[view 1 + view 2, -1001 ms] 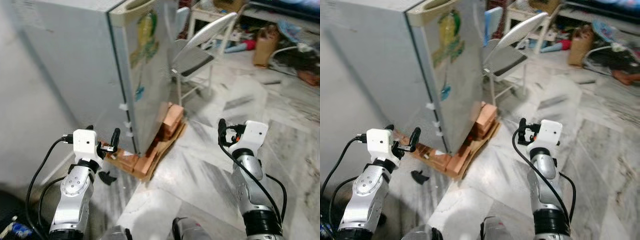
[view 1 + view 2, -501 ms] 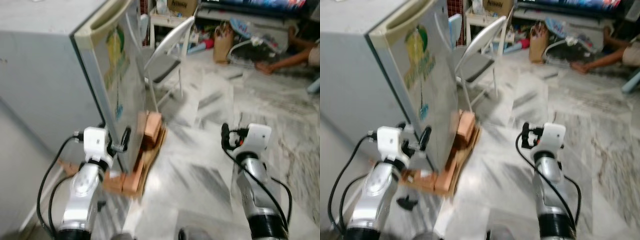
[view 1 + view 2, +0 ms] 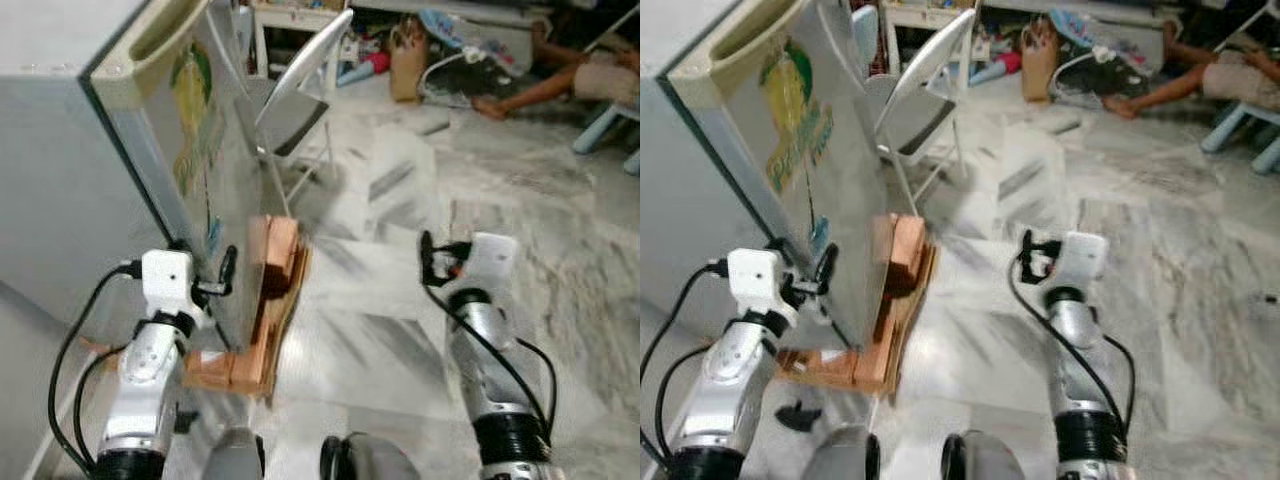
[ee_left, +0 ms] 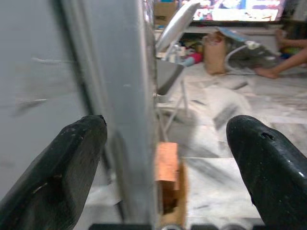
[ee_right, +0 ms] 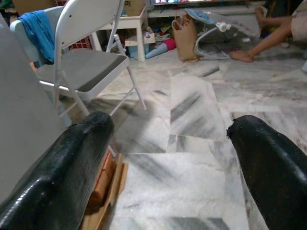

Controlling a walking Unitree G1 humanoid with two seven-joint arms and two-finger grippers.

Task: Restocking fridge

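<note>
The grey fridge (image 3: pixel 190 150) stands at the left with its door shut and a yellow and green sticker on the front. It rests on orange bricks and cardboard (image 3: pixel 268 290). My left gripper (image 3: pixel 210 283) is raised at the fridge's lower front corner. It is open, and in the left wrist view (image 4: pixel 163 158) the fridge's front edge (image 4: pixel 129 110) lies between its fingers, with nothing held. My right gripper (image 3: pixel 438 262) hangs open and empty over the marble floor, to the right of the fridge.
A white folding chair (image 3: pixel 295 95) stands just beyond the fridge's front. A person (image 3: pixel 560 85) sits on a low blue stool at the back right, near a brown bag (image 3: pixel 408 60) and clutter. A blue stool leg (image 3: pixel 600 120) is at the right edge. Marble floor (image 3: pixel 400 200) stretches ahead.
The whole view has swung round the fridge's corner, so its front and the room beyond show more. My left gripper now sits close against the fridge's front edge.
</note>
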